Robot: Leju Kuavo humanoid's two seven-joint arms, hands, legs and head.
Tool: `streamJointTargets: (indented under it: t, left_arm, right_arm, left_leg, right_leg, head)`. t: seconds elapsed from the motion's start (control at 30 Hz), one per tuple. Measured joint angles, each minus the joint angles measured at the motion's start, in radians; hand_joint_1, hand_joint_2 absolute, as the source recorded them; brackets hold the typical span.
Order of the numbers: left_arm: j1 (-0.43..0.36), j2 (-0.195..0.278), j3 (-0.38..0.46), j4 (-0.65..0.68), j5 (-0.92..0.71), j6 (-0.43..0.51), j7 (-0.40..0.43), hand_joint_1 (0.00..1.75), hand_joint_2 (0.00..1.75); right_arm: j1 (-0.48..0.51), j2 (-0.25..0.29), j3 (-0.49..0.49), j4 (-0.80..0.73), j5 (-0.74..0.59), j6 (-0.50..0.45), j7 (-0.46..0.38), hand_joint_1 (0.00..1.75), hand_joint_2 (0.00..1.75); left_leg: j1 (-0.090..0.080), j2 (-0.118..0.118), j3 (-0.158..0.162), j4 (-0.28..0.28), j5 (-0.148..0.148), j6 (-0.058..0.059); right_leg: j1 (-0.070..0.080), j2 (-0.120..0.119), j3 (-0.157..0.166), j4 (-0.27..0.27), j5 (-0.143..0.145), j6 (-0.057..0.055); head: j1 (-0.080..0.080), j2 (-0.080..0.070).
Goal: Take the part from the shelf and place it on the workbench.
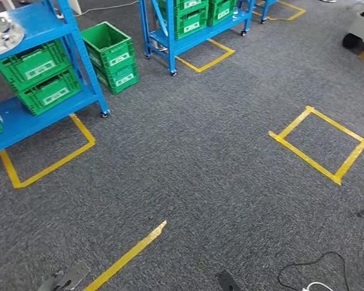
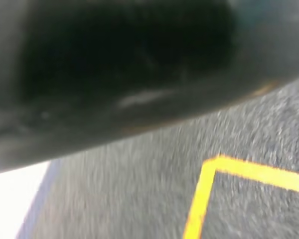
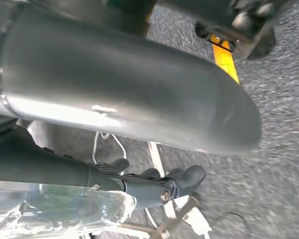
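Note:
A blue shelf [image 1: 42, 24] stands at the far left in the head view. On its upper level lies a shiny silver part [image 1: 2, 31], cut by the picture's edge. Below it sit green crates [image 1: 38, 76]. In the right wrist view my right hand [image 3: 155, 185] hangs above the carpet with its dark fingers stretched out past some clear plastic, holding nothing. A broad silver tube [image 3: 121, 94] of my own body crosses that view.
More green crates [image 1: 110, 56] stand on the grey carpet beside the shelf. A second blue shelf [image 1: 189, 24] stands farther back. Yellow tape squares [image 1: 320, 144] mark the floor, and a tape strip [image 1: 130, 254] lies near my feet. A black cable [image 1: 313, 267] runs at the lower right.

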Motion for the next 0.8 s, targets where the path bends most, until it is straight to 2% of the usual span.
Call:
streamJointTargets:
  t: [0.03, 0.07, 0.1, 0.13, 0.17, 0.2, 0.23, 0.27, 0.3, 0.37, 0.4, 0.47, 0.5, 0.53, 0.57, 0.6, 0.63, 0.67, 0.7, 0.73, 0.77, 0.8]
  left_arm:
    - [0.005, -0.008, 0.018, 0.002, 0.010, -0.009, -0.001, 0.00, 0.00]
    - [0.012, -0.016, 0.035, 0.004, 0.019, -0.017, -0.002, 0.00, 0.00]
    - [0.022, -0.023, 0.050, 0.007, 0.025, -0.024, -0.002, 0.00, 0.00]
    - [0.033, -0.029, 0.064, 0.010, 0.031, -0.031, -0.002, 0.00, 0.00]
    - [0.042, -0.037, 0.076, 0.012, 0.036, -0.037, -0.003, 0.00, 0.00]
    - [0.050, -0.044, 0.086, 0.013, 0.042, -0.044, -0.005, 0.00, 0.00]
    - [0.054, -0.052, 0.096, 0.014, 0.046, -0.052, -0.009, 0.00, 0.00]
    - [0.058, -0.060, 0.105, 0.015, 0.051, -0.062, -0.015, 0.00, 0.00]
    - [0.061, -0.066, 0.114, 0.015, 0.056, -0.073, -0.021, 0.00, 0.00]
    - [0.070, -0.074, 0.131, 0.018, 0.066, -0.091, -0.030, 0.00, 0.00]
    - [0.076, -0.078, 0.139, 0.019, 0.068, -0.095, -0.033, 0.00, 0.00]
    - [0.080, -0.085, 0.150, 0.021, 0.071, -0.099, -0.036, 0.00, 0.00]
    - [0.079, -0.089, 0.155, 0.022, 0.073, -0.103, -0.039, 0.00, 0.00]
    - [0.077, -0.091, 0.159, 0.022, 0.077, -0.110, -0.043, 0.00, 0.00]
    - [0.076, -0.095, 0.162, 0.022, 0.082, -0.119, -0.048, 0.00, 0.00]
    - [0.077, -0.098, 0.166, 0.022, 0.086, -0.127, -0.053, 0.00, 0.00]
    - [0.080, -0.102, 0.171, 0.022, 0.089, -0.132, -0.057, 0.00, 0.00]
    - [0.082, -0.105, 0.175, 0.022, 0.091, -0.133, -0.060, 0.00, 0.00]
    - [0.082, -0.108, 0.179, 0.022, 0.092, -0.133, -0.062, 0.00, 0.00]
    - [0.081, -0.110, 0.182, 0.022, 0.093, -0.132, -0.062, 0.00, 0.00]
    - [0.079, -0.113, 0.184, 0.022, 0.093, -0.131, -0.062, 0.00, 0.00]
    - [0.077, -0.116, 0.186, 0.022, 0.094, -0.129, -0.061, 0.00, 0.00]
  right_arm:
    - [0.004, -0.002, 0.000, 0.000, -0.001, -0.001, -0.002, 0.00, 0.00]
    - [0.008, -0.005, 0.000, 0.000, -0.001, -0.001, -0.004, 0.00, 0.00]
    - [0.011, -0.007, 0.000, 0.000, -0.001, -0.001, -0.006, 0.00, 0.00]
    - [0.014, -0.009, 0.001, 0.000, 0.000, -0.001, -0.007, 0.00, 0.00]
    - [0.015, -0.011, 0.002, 0.000, 0.001, -0.002, -0.009, 0.00, 0.00]
    - [0.015, -0.013, 0.002, 0.000, 0.001, -0.003, -0.011, 0.00, 0.00]
    - [0.015, -0.014, 0.003, 0.000, 0.001, -0.004, -0.014, 0.00, 0.00]
    - [0.015, -0.015, 0.004, 0.000, 0.000, -0.006, -0.017, 0.00, 0.00]
    - [0.016, -0.016, 0.004, 0.000, -0.001, -0.008, -0.020, 0.00, 0.00]
    - [0.016, -0.018, 0.004, 0.000, -0.004, -0.010, -0.025, 0.00, 0.00]
    - [0.016, -0.018, 0.004, 0.000, -0.005, -0.011, -0.027, 0.00, 0.00]
    - [0.018, -0.019, 0.004, 0.000, -0.006, -0.012, -0.030, 0.00, 0.00]
    - [0.020, -0.019, 0.004, 0.000, -0.007, -0.012, -0.031, 0.00, 0.00]
    - [0.023, -0.020, 0.004, 0.000, -0.008, -0.013, -0.031, 0.00, 0.00]
    - [0.026, -0.021, 0.004, 0.000, -0.011, -0.013, -0.031, 0.00, 0.00]
    - [0.028, -0.022, 0.004, 0.000, -0.014, -0.013, -0.032, 0.00, 0.00]
    - [0.029, -0.023, 0.004, 0.000, -0.017, -0.014, -0.033, 0.00, 0.00]
    - [0.029, -0.023, 0.004, 0.000, -0.020, -0.014, -0.034, 0.00, 0.00]
    - [0.029, -0.023, 0.003, 0.000, -0.022, -0.015, -0.036, 0.00, 0.00]
    - [0.029, -0.024, 0.003, 0.000, -0.024, -0.015, -0.037, 0.00, 0.00]
    - [0.029, -0.024, 0.003, 0.000, -0.025, -0.015, -0.039, 0.00, 0.00]
    - [0.029, -0.024, 0.003, 0.000, -0.026, -0.015, -0.040, 0.00, 0.00]
  left_leg:
    - [0.000, -0.014, 0.000, 0.000, 0.000, 0.003]
    - [0.000, -0.029, 0.000, 0.000, 0.000, 0.004]
    - [0.000, -0.043, 0.001, 0.000, 0.000, 0.004]
    - [-0.001, -0.058, 0.002, 0.000, 0.000, 0.004]
    - [0.000, -0.073, 0.004, 0.001, 0.000, 0.004]
    - [0.000, -0.087, 0.005, 0.001, 0.000, 0.002]
    - [-0.001, -0.101, 0.004, 0.003, -0.001, -0.001]
    - [-0.002, -0.114, 0.002, 0.004, 0.000, -0.006]
    - [-0.001, -0.126, -0.001, 0.005, 0.001, -0.012]
    - [0.001, -0.147, -0.007, 0.004, 0.006, -0.025]
    - [0.001, -0.136, -0.010, 0.009, 0.002, -0.030]
    - [-0.001, -0.082, -0.036, 0.064, -0.036, -0.039]
    - [-0.001, -0.047, -0.062, 0.121, -0.069, -0.043]
    - [0.001, -0.029, -0.094, 0.189, -0.103, -0.047]
    - [0.004, -0.019, -0.121, 0.248, -0.126, -0.051]
    - [0.006, -0.014, -0.134, 0.280, -0.132, -0.054]
    - [0.008, -0.011, -0.129, 0.274, -0.119, -0.055]
    - [0.009, -0.005, -0.103, 0.231, -0.090, -0.055]
    - [0.008, 0.013, -0.064, 0.164, -0.056, -0.052]
    - [0.003, 0.040, -0.026, 0.095, -0.032, -0.048]
    - [-0.001, 0.062, 0.001, 0.046, -0.019, -0.040]
    - [-0.006, 0.077, 0.015, 0.018, -0.016, -0.033]
  right_leg:
    - [-0.001, 0.018, -0.036, 0.072, -0.030, 0.002]
    - [-0.001, 0.026, -0.066, 0.127, -0.046, 0.002]
    - [-0.001, 0.029, -0.082, 0.148, -0.042, 0.002]
    - [-0.001, 0.032, -0.079, 0.130, -0.018, 0.001]
    - [-0.001, 0.039, -0.058, 0.075, 0.020, -0.001]
    - [-0.003, 0.059, -0.027, 0.002, 0.059, -0.005]
    - [-0.007, 0.082, 0.003, -0.065, 0.086, -0.008]
    - [-0.009, 0.101, 0.025, -0.112, 0.101, -0.010]
    - [-0.010, 0.112, 0.038, -0.134, 0.103, -0.012]
    - [-0.008, 0.096, 0.045, -0.139, 0.103, -0.019]
    - [-0.009, 0.084, 0.048, -0.142, 0.106, -0.025]
    - [-0.012, 0.057, 0.050, -0.148, 0.111, -0.036]
    - [-0.010, 0.042, 0.051, -0.149, 0.110, -0.040]
    - [-0.009, 0.025, 0.051, -0.149, 0.109, -0.042]
    - [-0.008, 0.009, 0.051, -0.149, 0.108, -0.043]
    - [-0.007, -0.006, 0.051, -0.149, 0.106, -0.043]
    - [-0.007, -0.020, 0.052, -0.148, 0.104, -0.042]
    - [-0.007, -0.033, 0.054, -0.148, 0.102, -0.040]
    - [-0.007, -0.044, 0.058, -0.148, 0.099, -0.037]
    - [-0.004, -0.055, 0.062, -0.147, 0.096, -0.033]
    - [-0.002, -0.066, 0.065, -0.147, 0.092, -0.028]
    - [0.001, -0.076, 0.068, -0.146, 0.089, -0.023]
  head:
    - [0.002, 0.000]
    - [0.003, 0.000]
    - [0.003, 0.000]
    - [0.003, 0.000]
    - [0.003, 0.000]
    - [0.004, 0.000]
    - [0.003, 0.000]
    - [0.003, 0.000]
    - [0.003, 0.000]
    - [0.004, 0.000]
    - [0.003, 0.000]
    - [-0.004, 0.000]
    - [-0.007, 0.000]
    - [-0.009, 0.000]
    - [-0.009, 0.000]
    - [-0.009, 0.000]
    - [-0.010, 0.000]
    - [-0.010, 0.000]
    - [-0.010, 0.000]
    - [-0.010, 0.000]
    - [-0.010, 0.000]
    - [-0.010, 0.000]
